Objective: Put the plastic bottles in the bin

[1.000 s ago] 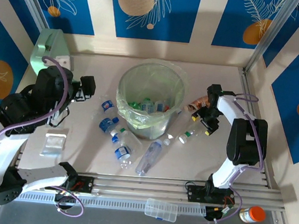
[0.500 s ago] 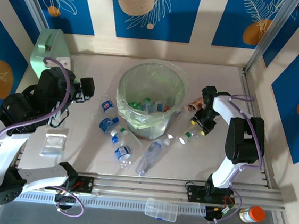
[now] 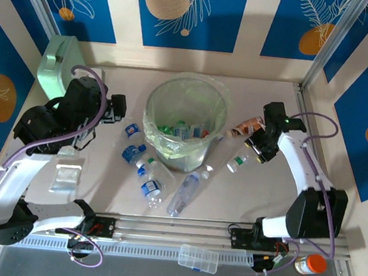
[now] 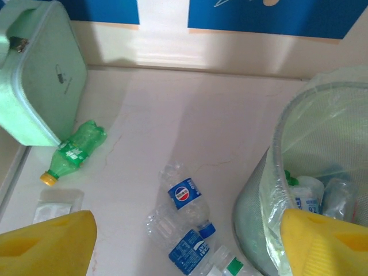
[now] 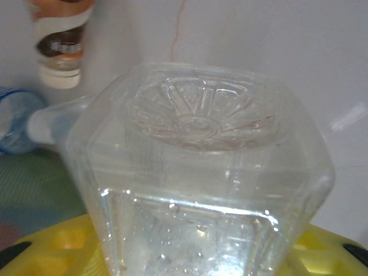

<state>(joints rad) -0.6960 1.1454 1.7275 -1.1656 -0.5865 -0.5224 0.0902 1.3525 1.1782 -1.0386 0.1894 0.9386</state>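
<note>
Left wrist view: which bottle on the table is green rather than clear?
The green bottle with the yellow cap, lying beside the mint-green case. The other bottles beside the bin are clear.

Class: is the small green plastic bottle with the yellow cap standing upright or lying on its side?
Lying on its side: the small green plastic bottle stretches flat along the table, beside the mint-green square case.

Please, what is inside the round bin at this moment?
Inside the bin lie several plastic bottles, clear with blue labels, some parts green, on its clear bag lining. How many lie underneath cannot be told: the upper ones cover them.
</note>
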